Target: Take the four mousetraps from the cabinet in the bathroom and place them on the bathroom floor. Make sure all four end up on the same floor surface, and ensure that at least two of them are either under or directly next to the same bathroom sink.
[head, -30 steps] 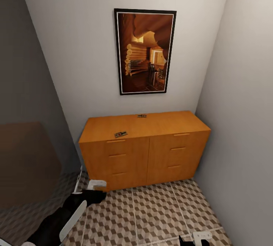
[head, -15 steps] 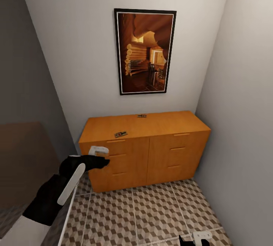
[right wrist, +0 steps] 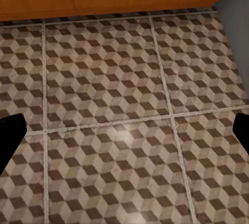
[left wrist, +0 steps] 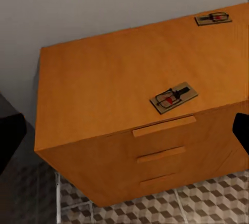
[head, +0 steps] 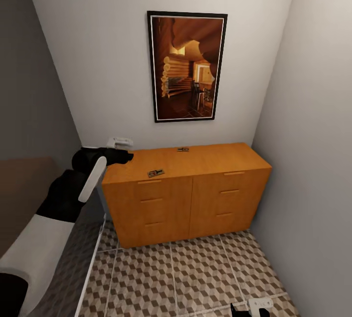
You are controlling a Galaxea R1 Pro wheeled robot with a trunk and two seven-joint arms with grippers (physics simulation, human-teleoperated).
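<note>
- Seen from the head view: pale walls (head: 98, 62) meeting in a narrow corner, with a tall dark-framed picture (head: 187, 66) of a warm timber interior hung above the cabinet (no legible writing anywhere on it).
- Below that, the bathroom floor (head: 186, 278) in brown-and-beige cube tiles with pale grout; covers nearly all of the right wrist view (right wrist: 124, 130), with only the cabinet's base along the far edge.
- Against the wall, the cabinet (head: 195, 199): wide, low, orange-brown, with slim bar handles on its drawers; looked down on at an angle from the left wrist view (left wrist: 104, 89), top surface and left-hand drawers visible.
- Raised at the cabinet's left end, the left arm (head: 73, 185): black forearm with a white panel, angled up and forward, left gripper (head: 120, 142) level with the cabinet top near the back-left corner; whether parted or clenched, cannot tell.
- At the bottom edge of the head view, the right gripper (head: 259, 304), low over the tiles; dark fingertips (right wrist: 10, 136) at opposite edges of the wrist view, spread wide, nothing between.
- On the cabinet top, two mousetraps, well apart: the near mousetrap (left wrist: 174, 97) close to the front edge (red spot plain in the wrist view), the far mousetrap (head: 183, 149) by the wall.
</note>
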